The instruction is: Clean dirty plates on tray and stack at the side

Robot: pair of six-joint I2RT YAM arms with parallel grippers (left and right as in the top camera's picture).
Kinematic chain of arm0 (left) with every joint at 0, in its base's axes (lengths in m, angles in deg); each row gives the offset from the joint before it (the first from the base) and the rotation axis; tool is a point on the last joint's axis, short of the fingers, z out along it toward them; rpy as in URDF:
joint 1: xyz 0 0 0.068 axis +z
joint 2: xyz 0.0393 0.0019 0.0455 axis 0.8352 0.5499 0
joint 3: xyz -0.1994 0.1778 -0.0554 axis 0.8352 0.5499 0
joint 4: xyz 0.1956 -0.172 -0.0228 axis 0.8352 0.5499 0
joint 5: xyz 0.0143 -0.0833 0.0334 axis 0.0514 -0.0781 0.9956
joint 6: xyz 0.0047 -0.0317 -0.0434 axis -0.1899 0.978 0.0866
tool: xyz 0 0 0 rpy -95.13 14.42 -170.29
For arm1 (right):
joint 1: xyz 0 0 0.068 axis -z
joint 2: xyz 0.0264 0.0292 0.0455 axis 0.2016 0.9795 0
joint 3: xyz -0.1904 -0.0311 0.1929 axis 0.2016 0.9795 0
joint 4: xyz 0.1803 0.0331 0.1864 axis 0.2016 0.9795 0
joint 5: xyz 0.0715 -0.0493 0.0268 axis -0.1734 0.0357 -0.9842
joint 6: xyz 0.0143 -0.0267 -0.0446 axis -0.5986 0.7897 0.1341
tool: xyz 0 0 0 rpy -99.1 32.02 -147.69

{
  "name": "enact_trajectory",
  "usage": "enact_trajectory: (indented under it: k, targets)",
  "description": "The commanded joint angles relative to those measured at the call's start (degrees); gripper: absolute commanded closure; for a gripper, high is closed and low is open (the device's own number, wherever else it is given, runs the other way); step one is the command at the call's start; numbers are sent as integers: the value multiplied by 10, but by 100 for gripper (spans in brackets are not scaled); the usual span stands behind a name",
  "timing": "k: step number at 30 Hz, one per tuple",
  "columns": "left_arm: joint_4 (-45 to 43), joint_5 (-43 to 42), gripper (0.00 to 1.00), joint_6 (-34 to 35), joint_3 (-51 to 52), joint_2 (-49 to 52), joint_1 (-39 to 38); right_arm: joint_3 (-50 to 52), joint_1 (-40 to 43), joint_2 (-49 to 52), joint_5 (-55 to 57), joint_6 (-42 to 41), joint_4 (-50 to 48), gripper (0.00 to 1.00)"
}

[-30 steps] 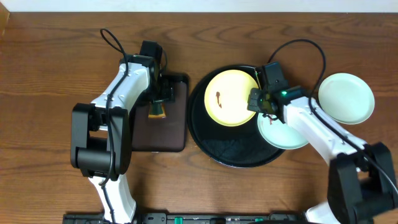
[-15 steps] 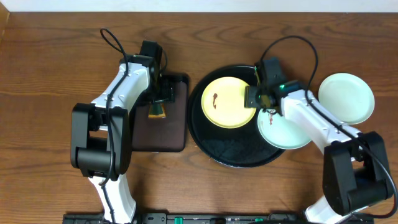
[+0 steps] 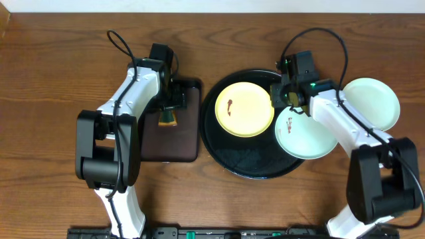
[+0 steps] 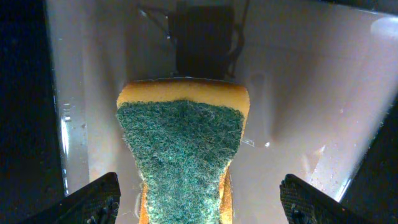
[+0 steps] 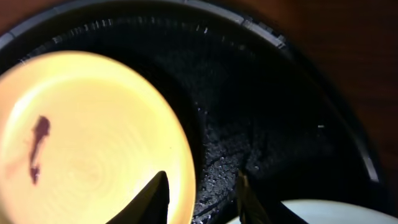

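The black round tray (image 3: 252, 166) holds a pale yellow plate (image 3: 244, 109) with a dark smear. A mint plate (image 3: 305, 133) lies partly over the tray's right rim. A second mint plate (image 3: 370, 104) sits on the table at the right. My right gripper (image 3: 279, 98) is open at the yellow plate's right edge. In the right wrist view its fingers (image 5: 200, 200) straddle the yellow plate's (image 5: 87, 143) rim above the tray (image 5: 261, 106). My left gripper (image 4: 199, 202) is open, with its jaws on either side of a green-and-yellow sponge (image 4: 183, 149) and apart from it.
The sponge (image 3: 167, 117) lies in a dark brown rectangular tray (image 3: 169, 143) left of the black tray. The wooden table (image 3: 53, 79) extends around both trays.
My right gripper moved away from me along the yellow plate's edge. The yellow plate shifted slightly left and toward me. The left arm has not moved.
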State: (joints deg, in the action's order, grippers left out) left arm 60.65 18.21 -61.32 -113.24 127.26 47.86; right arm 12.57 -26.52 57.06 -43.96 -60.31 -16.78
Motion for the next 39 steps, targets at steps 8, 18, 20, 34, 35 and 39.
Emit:
enact_trajectory:
  k: [8, 18, 20, 34, 35, 39]
  targets:
    - [1, 7, 16, 1, 1, 3, 0, -6, -20, 49, -7, 13, 3, 78]
    - [1, 7, 17, 1, 1, 3, 0, 5, -20, 49, 4, 13, 11, 86]
    - [1, 7, 17, 1, 1, 3, 0, 5, -20, 49, 3, 13, 9, 89]
    - [-11, 6, 17, 2, 1, 3, -1, 6, -20, 49, 3, 11, 16, 87]
    - [-11, 6, 17, 2, 1, 3, -1, 6, -20, 49, 3, 11, 16, 88]
    - [-11, 5, 18, 2, 1, 3, -1, 6, -20, 49, 4, 11, 17, 89]
